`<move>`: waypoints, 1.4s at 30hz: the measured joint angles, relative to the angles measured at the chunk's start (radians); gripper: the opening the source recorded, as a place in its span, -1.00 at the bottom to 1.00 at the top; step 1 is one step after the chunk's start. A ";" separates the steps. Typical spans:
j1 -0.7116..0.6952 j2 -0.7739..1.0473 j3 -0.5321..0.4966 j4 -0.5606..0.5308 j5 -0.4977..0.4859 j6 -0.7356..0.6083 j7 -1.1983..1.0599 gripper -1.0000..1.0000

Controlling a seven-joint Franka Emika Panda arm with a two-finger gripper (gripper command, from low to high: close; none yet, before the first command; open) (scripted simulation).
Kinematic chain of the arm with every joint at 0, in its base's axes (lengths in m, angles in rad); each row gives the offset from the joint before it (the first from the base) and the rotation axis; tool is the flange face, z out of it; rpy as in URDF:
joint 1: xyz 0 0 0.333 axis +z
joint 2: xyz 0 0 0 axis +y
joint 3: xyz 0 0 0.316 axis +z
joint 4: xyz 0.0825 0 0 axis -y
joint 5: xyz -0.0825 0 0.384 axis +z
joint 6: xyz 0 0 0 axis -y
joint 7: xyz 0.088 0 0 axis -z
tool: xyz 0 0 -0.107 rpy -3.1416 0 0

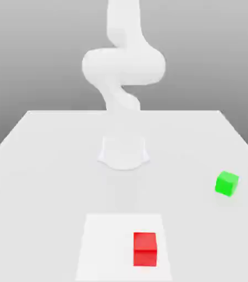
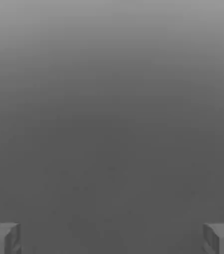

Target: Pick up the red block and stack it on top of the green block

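Observation:
The red block (image 1: 145, 249) sits on the white table near the front edge, on a paler square patch (image 1: 104, 242). Toward the exterior view's right and a little farther back rests the green block (image 1: 226, 183), slightly turned and well apart from the red one. In the hand view my gripper (image 2: 112, 238) is open: the two grey fingertips (image 2: 2, 238) stand far apart with nothing between them, and plain grey background lies beyond them. The arm (image 1: 123, 66) rises from its base and leaves the exterior view at the upper edge.
The arm's round base (image 1: 124, 152) stands at the middle of the white table (image 1: 49, 165), behind both blocks. The table's far edge runs across the exterior view just behind the base.

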 joint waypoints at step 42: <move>0.031 0.849 0.087 -0.266 -0.021 0.393 0.124 -1.00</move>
